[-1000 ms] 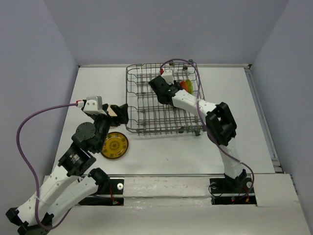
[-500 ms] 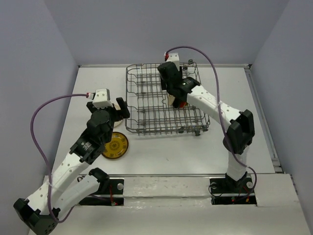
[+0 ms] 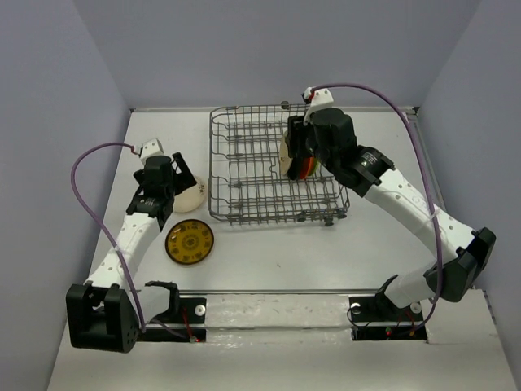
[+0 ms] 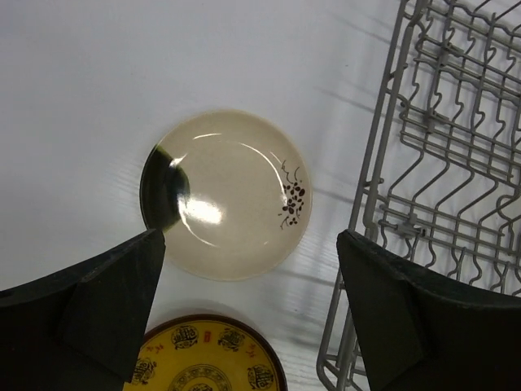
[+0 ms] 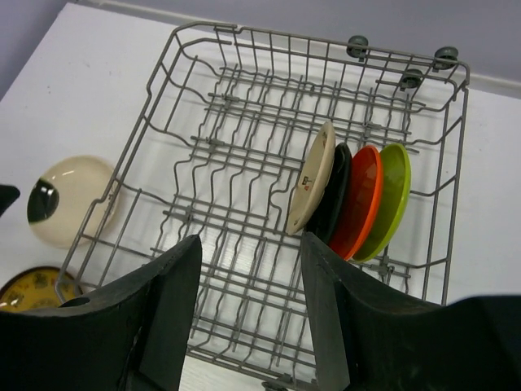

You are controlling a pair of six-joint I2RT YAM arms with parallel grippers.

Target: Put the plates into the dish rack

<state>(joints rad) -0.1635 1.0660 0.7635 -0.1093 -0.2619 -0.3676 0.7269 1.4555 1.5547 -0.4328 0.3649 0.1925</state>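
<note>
The grey wire dish rack [image 3: 213,163] stands at the table's back middle. In the right wrist view four plates stand on edge in its right tine rows: plain beige [image 5: 313,183], black [image 5: 338,191], orange-red [image 5: 362,199] and lime green [image 5: 391,195]. My right gripper [image 5: 251,240] is open and empty above the rack [image 5: 260,34]. The cream plate with a black patch [image 4: 224,195] lies flat on the table left of the rack [image 4: 376,163]. My left gripper [image 4: 249,236] is open above its back left edge. The dark yellow plate [image 4: 203,366] lies nearer to me.
Grey walls close in the white table on the left, back and right. From above, the cream plate [image 3: 192,195] lies close to the rack's left rim and the yellow plate [image 3: 189,242] sits in front of it.
My right gripper set the beige plate upright beside the black one, opened and rose. My left arm swung left; the cream plate that was under its open jaws still lies flat on the table.
</note>
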